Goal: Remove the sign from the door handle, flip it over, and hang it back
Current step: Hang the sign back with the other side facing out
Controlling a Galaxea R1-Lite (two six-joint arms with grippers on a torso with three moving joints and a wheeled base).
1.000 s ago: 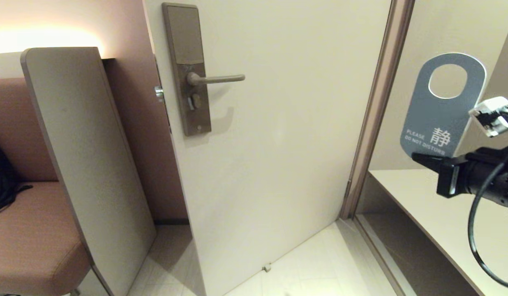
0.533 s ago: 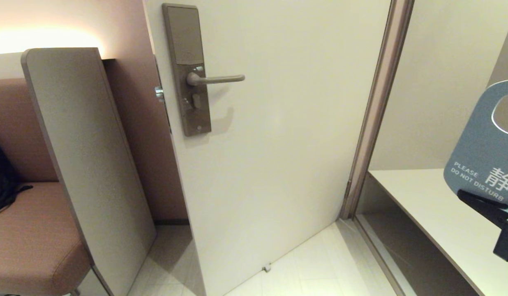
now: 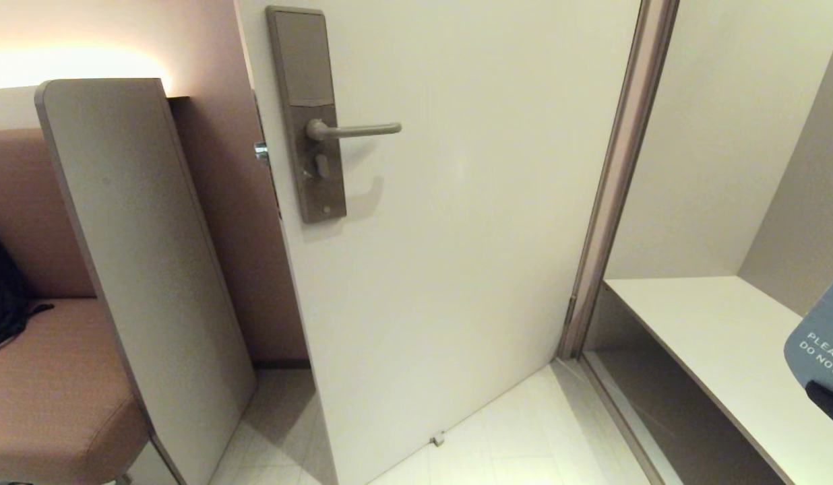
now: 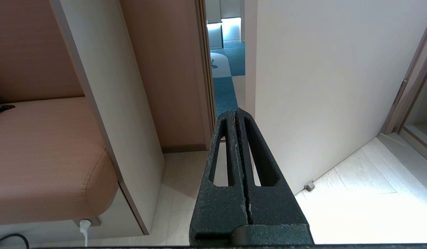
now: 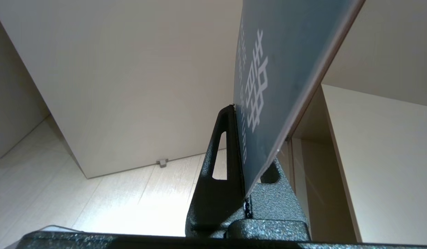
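the sign (image 3: 821,337) sits off the door handle (image 3: 354,129) and shows only as a blue corner at the lower right edge of the head view, with the words "please do not" legible on the face turned toward the camera. the right tool (image 5: 243,155) is clamped on the card's lower edge; in the right wrist view the dark fingers (image 5: 217,180) pinch the blue printed face from one side, the card rising edge-on away from them, its long axis running up and away from the grip. the hole end of the card is out of frame in every view. the handle projects level from its tall lock plate (image 3: 305,111) in the upper left-centre of the head view, its free tip pointing toward frame right, on the open door (image 3: 457,236). the sign therefore lies well apart from the lever, down and to the right of it, past the door frame and above the pale shelf (image 3: 720,337). the right arm is the nearer and the only one carrying anything. the left tool (image 4: 238,145) is pressed shut and empty, aimed at the gap beside the door's edge, low near the bench seat (image 4: 44,155). the blue face looks to be the one still presented, so the turning-over appears unfinished, and rehanging would need the hole brought leftward over the lever's tip.
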